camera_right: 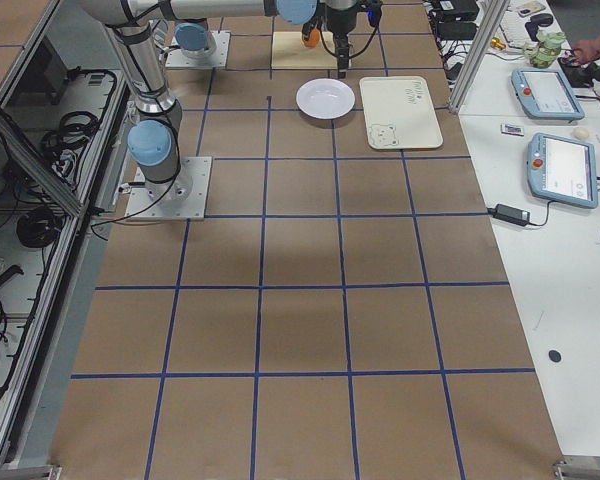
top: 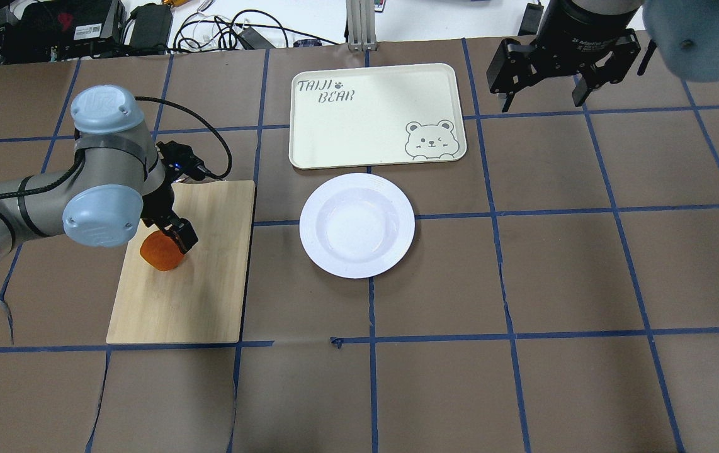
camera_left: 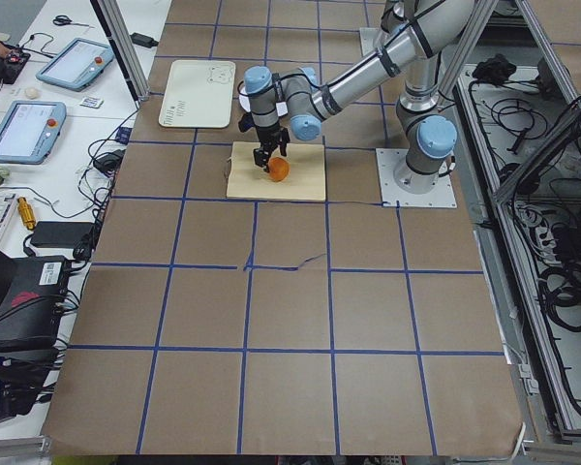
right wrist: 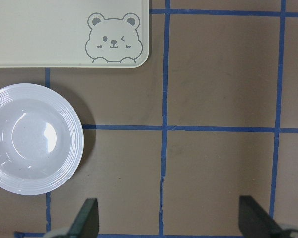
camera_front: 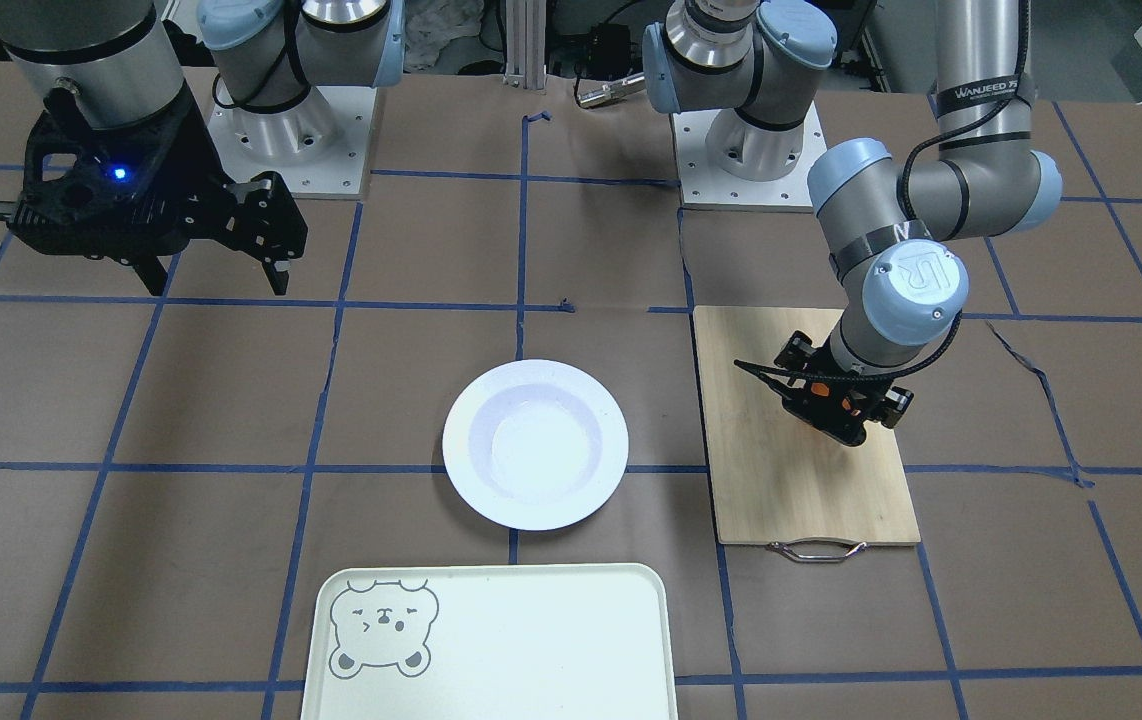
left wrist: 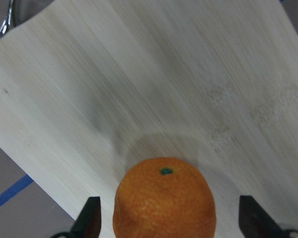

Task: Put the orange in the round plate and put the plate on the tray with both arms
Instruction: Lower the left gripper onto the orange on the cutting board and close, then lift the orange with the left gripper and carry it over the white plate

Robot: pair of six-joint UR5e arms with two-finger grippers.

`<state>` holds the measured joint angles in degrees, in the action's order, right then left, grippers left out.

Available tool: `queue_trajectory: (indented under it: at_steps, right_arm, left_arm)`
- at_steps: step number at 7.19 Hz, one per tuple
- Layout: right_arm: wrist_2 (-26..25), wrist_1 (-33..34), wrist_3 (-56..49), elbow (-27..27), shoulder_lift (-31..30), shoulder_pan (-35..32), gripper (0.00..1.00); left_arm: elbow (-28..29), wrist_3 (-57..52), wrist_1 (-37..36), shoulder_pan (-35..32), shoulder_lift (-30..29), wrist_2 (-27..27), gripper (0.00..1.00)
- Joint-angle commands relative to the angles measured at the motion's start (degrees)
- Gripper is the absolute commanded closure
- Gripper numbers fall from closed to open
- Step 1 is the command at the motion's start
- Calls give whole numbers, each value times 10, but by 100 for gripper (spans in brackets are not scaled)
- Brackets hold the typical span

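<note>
The orange sits on a bamboo cutting board at the table's left side. My left gripper is lowered over it and open, one black finger on each side of the fruit with gaps showing. The overhead view shows the same orange under that gripper. The white round plate stands empty at the table's middle, just in front of the pale bear tray. Raised above the table to the right of the tray, my right gripper is open and holds nothing.
The cutting board has a metal handle on its far edge. Blue tape lines grid the brown table cover. The right wrist view shows the plate and the tray's bear corner to its left, bare cover elsewhere.
</note>
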<state>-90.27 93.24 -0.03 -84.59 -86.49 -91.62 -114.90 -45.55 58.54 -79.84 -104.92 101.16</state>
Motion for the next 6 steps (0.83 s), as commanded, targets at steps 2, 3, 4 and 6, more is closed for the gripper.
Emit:
queue_trajectory:
  at_steps: [2, 3, 4, 6]
  right_arm:
    - [0, -1, 0, 0, 0, -1, 0]
    - [0, -1, 0, 0, 0, -1, 0]
    - [0, 0, 0, 0, 0, 0, 0]
    - [0, 1, 0, 3, 0, 1, 0]
  left_arm:
    - [-15, 3, -6, 8, 0, -3, 80]
    - [-11, 15, -14, 8, -1, -7, 96]
    - [11, 83, -35, 1, -5, -30, 98]
    - [61, 276, 4, -57, -6, -72, 98]
